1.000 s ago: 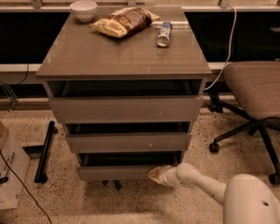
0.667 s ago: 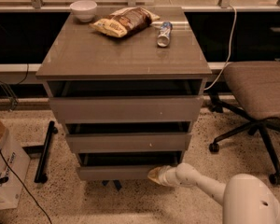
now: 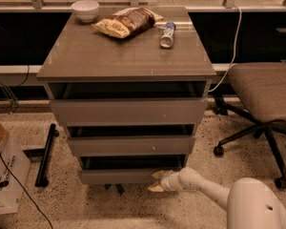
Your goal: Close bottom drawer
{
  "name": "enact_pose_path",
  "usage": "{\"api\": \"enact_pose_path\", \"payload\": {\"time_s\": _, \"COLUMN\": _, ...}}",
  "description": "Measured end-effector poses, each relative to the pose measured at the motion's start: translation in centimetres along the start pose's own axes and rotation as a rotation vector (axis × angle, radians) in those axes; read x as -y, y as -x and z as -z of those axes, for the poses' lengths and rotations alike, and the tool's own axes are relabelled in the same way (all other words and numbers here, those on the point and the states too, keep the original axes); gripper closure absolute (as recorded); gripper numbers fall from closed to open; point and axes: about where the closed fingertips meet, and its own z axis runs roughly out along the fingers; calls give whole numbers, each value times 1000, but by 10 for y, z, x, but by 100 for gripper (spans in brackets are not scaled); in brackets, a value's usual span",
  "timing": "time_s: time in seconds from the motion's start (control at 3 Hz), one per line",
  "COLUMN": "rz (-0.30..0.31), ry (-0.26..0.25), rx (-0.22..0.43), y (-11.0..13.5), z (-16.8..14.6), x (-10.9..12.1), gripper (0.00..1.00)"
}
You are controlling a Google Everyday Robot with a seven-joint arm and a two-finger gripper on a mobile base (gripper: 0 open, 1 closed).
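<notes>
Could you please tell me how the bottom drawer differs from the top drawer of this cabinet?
The top drawer has a taller, wider front; the bottom drawer has a shorter, narrower one. The gripper is at the right end of the bottom drawer's front, while nothing is at the top drawer's front. Both fronts are flat, handleless and grey-brown, with a dark gap above.

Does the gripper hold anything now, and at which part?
Nothing is held. The gripper is open, at the right end of the front of the bottom drawer.
</notes>
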Motion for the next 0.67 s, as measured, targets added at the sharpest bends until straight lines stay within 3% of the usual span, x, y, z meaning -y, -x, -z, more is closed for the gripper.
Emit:
{"api": "enact_pose_path", "payload": {"time_s": 0.33, "rz": 0, "ry": 3, "rx": 1, "y": 0, "z": -1, "x": -2, "gripper": 0}}
{"api": "enact_pose_path", "payload": {"time_s": 0.67, "rz": 0, "ry": 3, "rx": 1, "y": 0, "z": -1, "x": -2, "gripper": 0}}
